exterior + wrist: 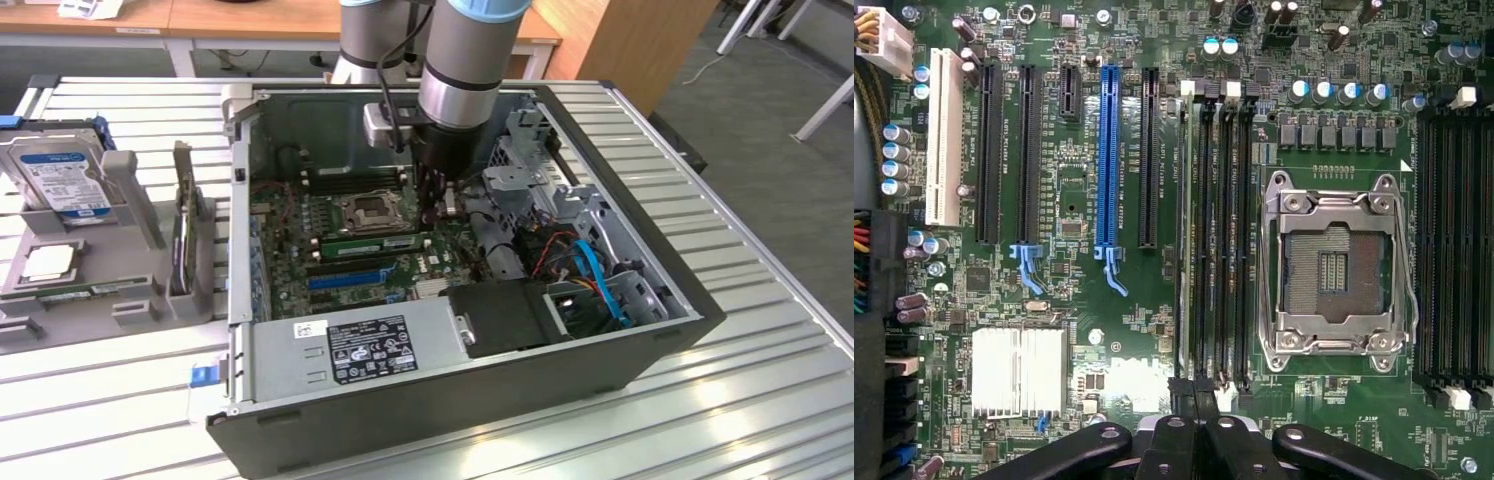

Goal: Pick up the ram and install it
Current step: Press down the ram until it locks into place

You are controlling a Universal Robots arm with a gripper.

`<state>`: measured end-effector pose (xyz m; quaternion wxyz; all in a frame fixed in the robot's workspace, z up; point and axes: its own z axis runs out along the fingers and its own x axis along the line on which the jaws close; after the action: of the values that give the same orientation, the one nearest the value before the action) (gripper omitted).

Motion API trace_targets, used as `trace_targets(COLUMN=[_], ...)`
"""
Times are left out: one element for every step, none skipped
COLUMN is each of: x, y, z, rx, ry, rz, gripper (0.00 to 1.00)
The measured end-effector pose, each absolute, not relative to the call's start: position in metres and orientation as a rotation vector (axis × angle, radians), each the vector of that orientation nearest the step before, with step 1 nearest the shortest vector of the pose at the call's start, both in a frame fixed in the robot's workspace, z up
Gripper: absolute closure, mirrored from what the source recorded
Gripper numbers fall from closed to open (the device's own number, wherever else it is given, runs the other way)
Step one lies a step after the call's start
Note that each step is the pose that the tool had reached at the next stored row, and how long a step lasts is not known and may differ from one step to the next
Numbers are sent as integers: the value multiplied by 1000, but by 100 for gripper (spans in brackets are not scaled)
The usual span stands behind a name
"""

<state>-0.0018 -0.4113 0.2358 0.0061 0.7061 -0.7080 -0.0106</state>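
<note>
One ram just beside shut jaws.

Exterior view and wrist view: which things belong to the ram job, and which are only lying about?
Job: ram; memory slots.
Lying about: hard drive; power supply; blue slot; CPU socket; heatsink.

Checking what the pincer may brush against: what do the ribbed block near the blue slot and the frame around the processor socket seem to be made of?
The pale ribbed heatsink block looks like bare aluminium: matte silver, parallel fins. The shiny silver frame around the processor socket looks like polished or plated steel, judging by its bright reflections. Neither is certain from looks alone.
</note>
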Motion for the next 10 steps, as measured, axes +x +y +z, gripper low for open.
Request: trace_targets(x=[-2,-2,-2,-2,-2,-2,-2,-2,-2,-2], y=[-411,-411,-411,-411,-411,-411,-411,-411,-411,-411], z=[235,235,234,233,232,232,231,231,231,231], rx=[2210,2210,2210,2210,2210,2210,2210,2210,2210,2210], ry=[-2216,-2216,-2216,-2216,-2216,-2216,-2216,-2216,-2216,-2216], rz=[-33,-33,-33,-33,-33,-33,-33,-33,-33,-33], gripper=[90,90,90,90,90,90,90,90,90,90])
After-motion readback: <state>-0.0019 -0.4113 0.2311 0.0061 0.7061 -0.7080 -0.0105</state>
